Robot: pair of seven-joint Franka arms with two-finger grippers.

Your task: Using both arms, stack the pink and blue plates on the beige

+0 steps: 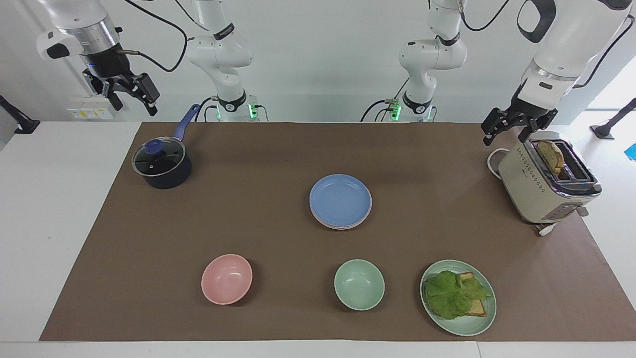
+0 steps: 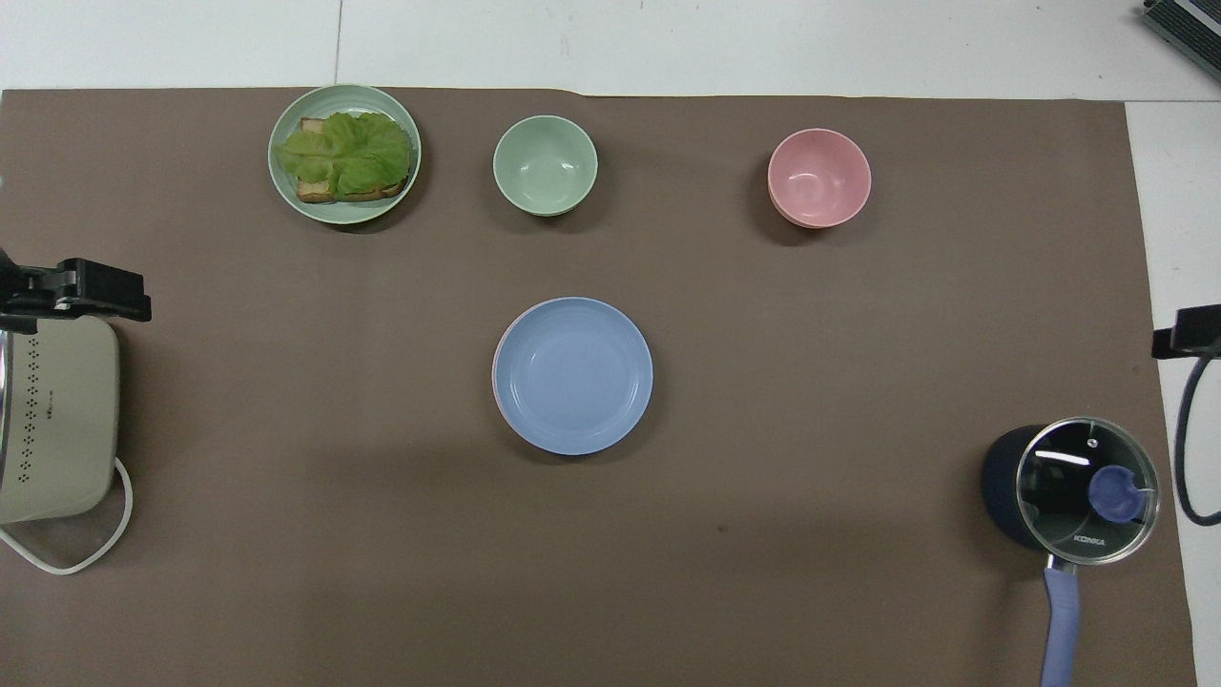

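A periwinkle blue plate (image 1: 340, 198) (image 2: 573, 372) lies on top of a stack at the middle of the brown mat. Just under it a thin crescent of the pink plate (image 2: 497, 364) shows, and pale rims (image 1: 342, 226) line the stack's edge. I cannot make out the beige plate apart from them. My right gripper (image 1: 135, 107) hangs open and empty, high over the table's edge beside the saucepan; only its tip (image 2: 1186, 331) shows in the overhead view. My left gripper (image 1: 504, 138) (image 2: 91, 289) waits open and empty over the toaster's end.
A dark saucepan (image 1: 161, 166) with a glass lid stands toward the right arm's end. A beige toaster (image 1: 544, 186) holding bread stands toward the left arm's end. Farthest from the robots stand a pink bowl (image 1: 226, 278), a green bowl (image 1: 358, 284) and a green plate (image 1: 484, 323) with lettuce and bread.
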